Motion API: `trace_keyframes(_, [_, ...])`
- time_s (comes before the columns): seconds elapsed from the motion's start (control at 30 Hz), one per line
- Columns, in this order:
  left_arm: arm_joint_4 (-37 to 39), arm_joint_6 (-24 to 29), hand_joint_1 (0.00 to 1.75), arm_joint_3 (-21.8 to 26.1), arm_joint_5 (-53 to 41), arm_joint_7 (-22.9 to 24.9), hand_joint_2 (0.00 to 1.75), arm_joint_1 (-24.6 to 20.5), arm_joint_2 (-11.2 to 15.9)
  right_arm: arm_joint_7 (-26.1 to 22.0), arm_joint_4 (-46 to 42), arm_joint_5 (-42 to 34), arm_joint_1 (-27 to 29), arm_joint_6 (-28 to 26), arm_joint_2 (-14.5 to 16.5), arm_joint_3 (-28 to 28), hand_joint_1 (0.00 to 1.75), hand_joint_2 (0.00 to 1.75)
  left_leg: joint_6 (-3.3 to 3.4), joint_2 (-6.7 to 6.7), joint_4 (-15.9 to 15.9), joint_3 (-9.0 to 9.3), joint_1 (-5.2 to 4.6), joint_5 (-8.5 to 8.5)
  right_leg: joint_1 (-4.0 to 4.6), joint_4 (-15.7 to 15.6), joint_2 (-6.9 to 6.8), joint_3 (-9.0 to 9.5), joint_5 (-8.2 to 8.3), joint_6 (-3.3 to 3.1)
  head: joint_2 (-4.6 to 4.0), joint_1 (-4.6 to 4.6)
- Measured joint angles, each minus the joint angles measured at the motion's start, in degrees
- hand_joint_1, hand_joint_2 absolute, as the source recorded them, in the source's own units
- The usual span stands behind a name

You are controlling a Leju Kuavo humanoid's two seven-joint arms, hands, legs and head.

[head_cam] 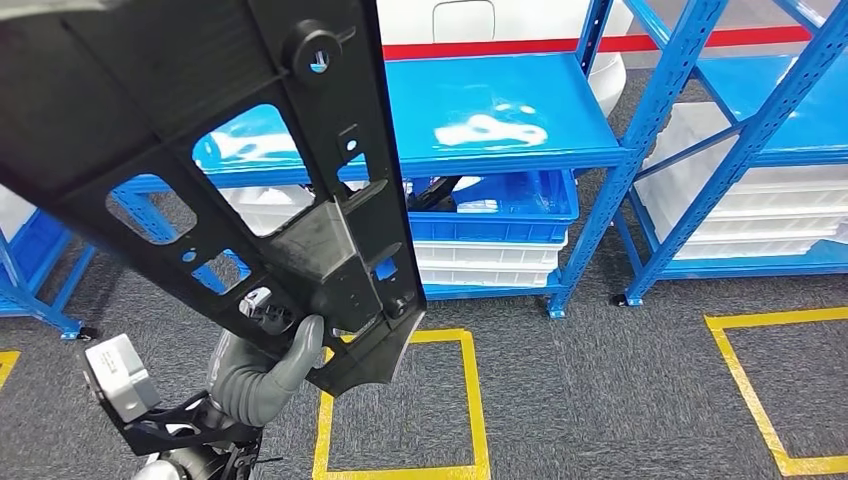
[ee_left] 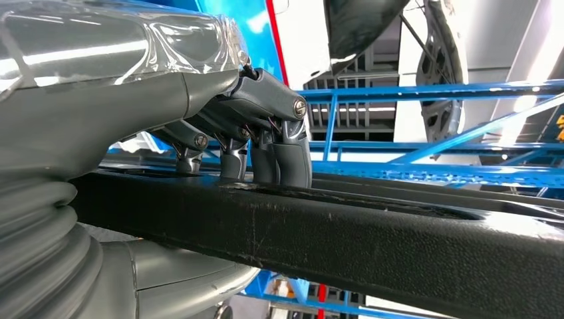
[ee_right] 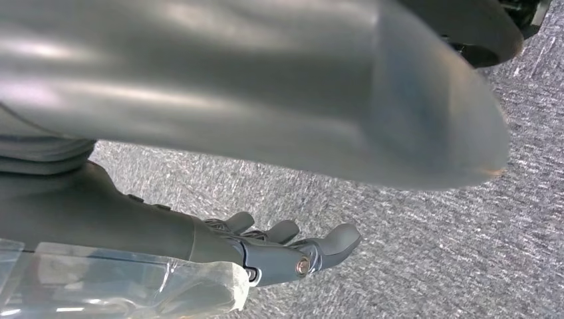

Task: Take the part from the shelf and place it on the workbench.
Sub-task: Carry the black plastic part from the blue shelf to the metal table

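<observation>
Up close, left robot hand [head_cam: 262, 368] gripping the large black part [head_cam: 200, 130] at its lower end, raised before the blue shelf [head_cam: 500, 110], right robot hand [ee_right: 279, 249] empty, fingers apart, over grey carpet [ee_right: 412, 232]

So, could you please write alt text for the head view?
The robot's left hand holds a large black plastic part up close to the camera. Behind it stand blue shelves with blue and white bins, over grey carpet marked with yellow squares.

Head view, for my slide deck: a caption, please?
Left hand holds the black part up before blue shelves.
</observation>
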Motion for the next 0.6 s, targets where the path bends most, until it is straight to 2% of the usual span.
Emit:
trace_keyframes(0.07, [0.01,-0.02,1.75,0.0,0.01,-0.01,1.75,-0.15,-0.01,-0.02,0.0,-0.03,-0.05,0.0,0.03,0.0,0.0,0.0,0.49,-0.03,-8.91,4.63,-0.17,3.23,0.12,0.06,0.07,-0.13,0.18,0.26,0.0,-0.01])
trace_keyframes(0.1, [0.02,-0.04,1.75,0.01,0.01,-0.02,1.75,-0.23,-0.02,-0.03,0.0,-0.05,-0.09,0.0,0.04,0.0,0.0,0.0,0.74,-0.06,-11.78,5.93,-0.32,4.04,0.22,0.12,0.08,-0.32,0.32,0.49,0.0,0.0])
trace_keyframes(0.13, [0.02,-0.07,1.75,0.01,0.03,-0.04,1.75,-0.27,-0.03,-0.05,0.0,-0.06,-0.11,0.0,0.06,0.0,0.0,0.0,0.96,-0.11,-13.06,6.35,-0.48,4.25,0.3,0.16,0.07,-0.55,0.48,0.75,0.0,0.01])
trace_keyframes(0.23, [0.03,-0.15,1.75,0.01,0.08,-0.08,1.75,-0.26,-0.05,-0.07,0.0,-0.08,-0.1,0.0,0.05,0.0,0.0,0.0,1.86,-0.13,-13.41,5.81,-0.39,4.83,0.37,0.44,0.04,-1.19,0.53,1.64,0.0,0.02])
trace_keyframes(0.27, [0.03,-0.2,1.75,0.01,0.08,-0.09,1.75,-0.31,-0.06,-0.07,0.0,-0.09,-0.09,0.0,0.04,0.0,0.0,0.0,2.27,-0.08,-13.56,5.69,-0.23,5.14,0.34,1.56,0.04,-1.69,-0.44,1.92,0.0,0.05])
trace_keyframes(0.3, [0.03,-0.25,1.75,0.01,0.08,-0.1,1.75,-0.35,-0.07,-0.07,0.0,-0.09,-0.08,0.0,0.03,0.0,0.0,0.0,2.62,-0.01,-13.7,5.57,-0.09,5.41,0.28,3.89,0.03,-2.65,-2.15,2.14,0.0,0.08])
trace_keyframes(0.37, [0.04,-0.35,1.75,-0.01,0.14,-0.1,1.75,-0.34,-0.07,-0.07,0.0,-0.09,-0.03,0.0,0.02,0.0,0.0,0.0,2.98,0.11,-13.68,5.16,-0.11,5.72,0.12,11.86,0.0,-5.73,-6.72,2.54,0.0,0.14])
trace_keyframes(0.4, [0.05,-0.39,1.75,-0.03,0.19,-0.09,1.75,-0.31,-0.07,-0.07,0.0,-0.09,0.0,0.0,0.02,0.0,0.0,0.0,3.02,0.15,-13.66,4.96,-0.14,5.85,0.07,15.54,0.0,-7.08,-8.28,2.68,0.0,0.15])
trace_keyframes(0.43, [0.08,-0.43,1.75,-0.04,0.23,-0.09,1.75,-0.28,-0.07,-0.07,0.0,-0.09,0.03,0.0,0.02,0.0,0.0,0.0,3.02,0.16,-13.63,4.78,-0.17,5.99,0.04,17.56,0.0,-7.65,-8.86,2.77,0.0,0.16])
trace_keyframes(0.47, [0.12,-0.44,1.75,-0.05,0.27,-0.09,1.75,-0.26,-0.07,-0.07,0.0,-0.09,0.06,0.0,0.02,0.0,0.0,0.0,2.95,0.15,-13.59,4.66,-0.17,6.1,0.01,17.15,-0.01,-7.03,-8.25,2.8,0.0,0.16])
trace_keyframes(0.5, [0.14,-0.45,1.75,-0.07,0.28,-0.09,1.75,-0.26,-0.07,-0.07,0.0,-0.09,0.06,0.0,0.02,0.0,0.0,0.0,2.88,0.13,-13.53,4.61,-0.15,6.18,-0.04,14.29,-0.01,-5.19,-6.69,2.79,0.0,0.17])
trace_keyframes(0.53, [0.16,-0.45,1.75,-0.07,0.28,-0.09,1.75,-0.27,-0.07,-0.07,0.0,-0.09,0.02,0.0,0.0,0.0,0.0,0.0,2.78,0.11,-13.42,4.58,-0.14,6.23,-0.09,9.9,-0.01,-2.64,-4.74,2.74,0.0,0.17])
trace_keyframes(0.57, [0.16,-0.46,1.75,-0.07,0.28,-0.09,1.75,-0.28,-0.07,-0.07,0.0,-0.09,-0.05,0.0,-0.01,0.0,0.0,0.0,2.62,0.1,-13.28,4.48,-0.18,6.26,-0.12,5.66,-0.02,-0.28,-3.36,2.67,0.0,0.17])
trace_keyframes(0.6, [0.17,-0.47,1.75,-0.07,0.28,-0.09,1.75,-0.31,-0.08,-0.07,0.0,-0.09,-0.12,0.0,-0.01,0.0,0.0,0.0,2.4,0.09,-13.03,4.27,-0.32,6.31,-0.1,2.43,0.0,1.34,-2.35,2.5,0.01,0.14])
